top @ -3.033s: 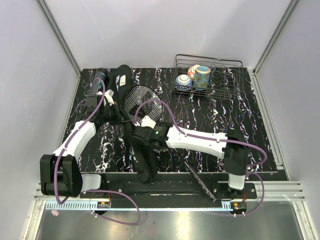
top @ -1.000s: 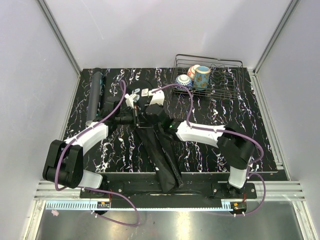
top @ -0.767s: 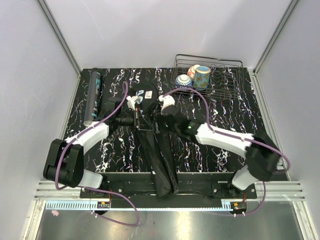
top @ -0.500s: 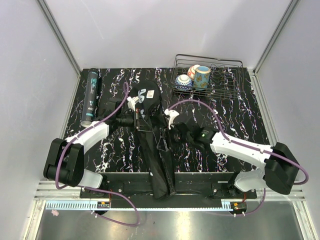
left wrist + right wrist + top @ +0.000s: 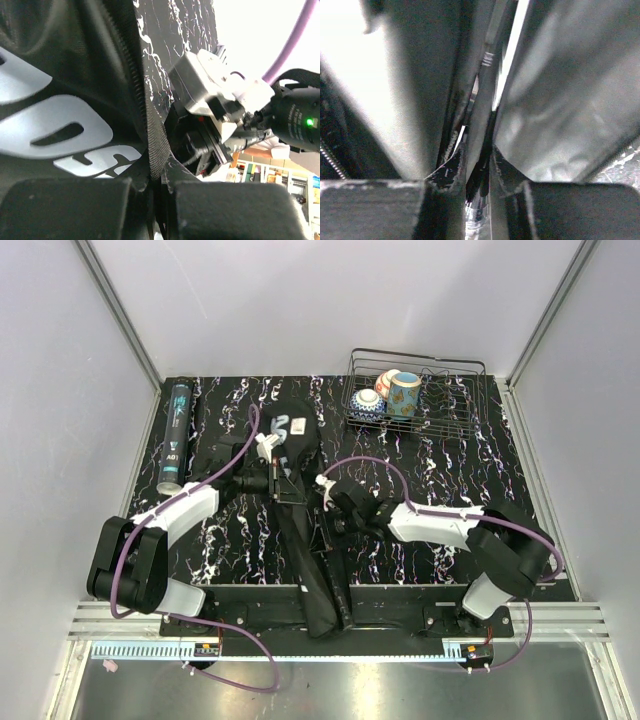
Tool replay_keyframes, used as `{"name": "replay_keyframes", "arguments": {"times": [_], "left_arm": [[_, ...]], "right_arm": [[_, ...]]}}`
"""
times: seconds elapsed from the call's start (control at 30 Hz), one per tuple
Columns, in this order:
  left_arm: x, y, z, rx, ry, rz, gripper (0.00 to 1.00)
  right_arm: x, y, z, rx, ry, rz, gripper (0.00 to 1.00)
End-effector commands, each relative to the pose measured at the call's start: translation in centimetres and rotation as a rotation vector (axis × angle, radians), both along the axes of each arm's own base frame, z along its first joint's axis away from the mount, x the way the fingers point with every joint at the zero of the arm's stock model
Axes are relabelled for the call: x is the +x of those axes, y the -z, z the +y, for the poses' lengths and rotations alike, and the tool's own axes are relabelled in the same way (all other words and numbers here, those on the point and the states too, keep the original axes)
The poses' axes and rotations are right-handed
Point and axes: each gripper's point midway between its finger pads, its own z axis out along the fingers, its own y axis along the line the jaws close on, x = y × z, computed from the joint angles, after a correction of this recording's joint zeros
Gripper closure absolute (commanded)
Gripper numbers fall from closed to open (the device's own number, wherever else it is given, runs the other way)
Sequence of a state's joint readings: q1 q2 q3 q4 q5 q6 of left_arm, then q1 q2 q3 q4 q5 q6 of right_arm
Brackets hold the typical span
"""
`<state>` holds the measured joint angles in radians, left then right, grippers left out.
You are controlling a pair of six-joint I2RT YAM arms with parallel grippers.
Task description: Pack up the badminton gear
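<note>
The long black bag (image 5: 305,560) lies lengthwise from the mat's middle back to the near edge, with its white lettering at the far end. My left gripper (image 5: 275,480) is at the bag's left edge. In the left wrist view it (image 5: 160,182) is shut on a woven strap at the edge of the bag (image 5: 60,100). My right gripper (image 5: 328,508) is on the bag's right side. In the right wrist view it (image 5: 479,172) is closing on the racket's thin shaft inside the open bag (image 5: 560,100). The dark teal-lettered tube (image 5: 174,436) lies at the far left. The racket head and shuttlecocks are not in sight.
A wire basket (image 5: 470,390) with painted ceramic cups (image 5: 404,392) stands at the back right. Purple cables loop over both arms. The right gripper's white body (image 5: 215,100) is close in front of the left wrist camera. Grey walls enclose the mat on three sides.
The racket head seen three seconds ago is gone from sight and the bag now lies straight. The tube has shifted a little further left. My right gripper swung right, then came back onto the bag.
</note>
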<state>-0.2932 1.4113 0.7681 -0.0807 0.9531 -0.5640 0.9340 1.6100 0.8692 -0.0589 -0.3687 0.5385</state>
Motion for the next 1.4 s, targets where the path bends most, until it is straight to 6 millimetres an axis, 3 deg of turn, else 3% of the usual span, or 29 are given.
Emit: {"name": "replay_keyframes", "arguments": {"times": [0.0, 0.03, 0.27, 0.4, 0.53, 0.6, 0.67, 0.8, 0.83, 0.87, 0.9, 0.93, 1.0, 1.13, 1.2, 1.23, 1.3, 1.37], "left_arm": [[0.6, -2.7, -0.8, -0.052, 0.053, -0.107, 1.0], [0.5, -2.5, -0.7, -0.045, 0.054, -0.105, 1.0], [0.2, -2.8, -0.9, -0.061, 0.078, -0.104, 1.0], [-0.2, -3.6, -1.2, -0.101, 0.103, -0.111, 1.0], [-0.2, -5.3, -2.2, -0.195, 0.112, -0.116, 1.0], [-0.6, -5.6, -2.5, -0.237, 0.128, -0.1, 1.0], [-0.6, -6.5, -2.7, -0.279, 0.135, -0.096, 1.0], [-0.3, -5.3, -2.6, -0.25, 0.132, -0.096, 1.0], [-0.5, -3.9, -2.1, -0.202, 0.108, -0.022, 1.0], [0.1, -3.0, -1.8, -0.149, 0.07, -0.02, 1.0], [0.7, -2.7, -1.6, -0.101, 0.075, -0.083, 1.0], [0.3, -1.4, -1.0, -0.041, 0.057, -0.01, 1.0], [1.2, -0.5, -0.4, 0.029, 0.024, -0.025, 1.0], [2.0, 0.5, 0.5, 0.067, -0.018, 0.004, 1.0], [2.2, 0.6, 0.6, 0.07, -0.02, 0.007, 1.0], [2.2, 0.5, 0.6, 0.07, -0.021, 0.005, 1.0], [2.0, 0.6, 0.7, 0.074, -0.02, 0.0, 1.0], [1.8, 0.4, 0.7, 0.07, -0.013, -0.001, 1.0]], "right_arm": [[2.5, -3.5, 2.6, 0.175, 0.087, -0.085, 0.95], [3.6, -4.7, 2.7, 0.223, 0.156, -0.131, 1.0], [9.0, -9.7, 1.2, 0.133, 0.404, -0.435, 1.0], [12.0, -9.6, -0.2, 0.03, 0.502, -0.553, 1.0], [13.8, -8.4, 0.7, 0.043, 0.708, -0.561, 1.0], [13.1, -8.5, 1.6, 0.035, 0.791, -0.626, 1.0], [13.4, -7.1, 3.3, 0.002, 0.807, -0.655, 1.0], [13.1, -5.5, 4.4, -0.017, 0.779, -0.663, 1.0], [12.3, -5.0, 4.0, -0.019, 0.767, -0.642, 0.99], [12.0, -4.9, 3.7, -0.013, 0.755, -0.629, 0.81], [11.0, -5.6, 3.5, -0.001, 0.705, -0.592, 0.74], [10.4, -5.5, 2.9, -0.02, 0.669, -0.577, 0.7], [8.6, -6.7, 2.3, -0.011, 0.57, -0.53, 0.52], [6.3, -7.3, -0.4, -0.024, 0.457, -0.437, 0.43], [6.0, -9.1, -2.1, 0.012, 0.454, -0.414, 0.4], [5.8, -9.1, -2.8, 0.012, 0.436, -0.41, 0.38], [6.8, -10.6, -4.7, 0.058, 0.456, -0.389, 0.35], [7.9, -10.4, -6.3, 0.067, 0.474, -0.385, 0.31]]}}
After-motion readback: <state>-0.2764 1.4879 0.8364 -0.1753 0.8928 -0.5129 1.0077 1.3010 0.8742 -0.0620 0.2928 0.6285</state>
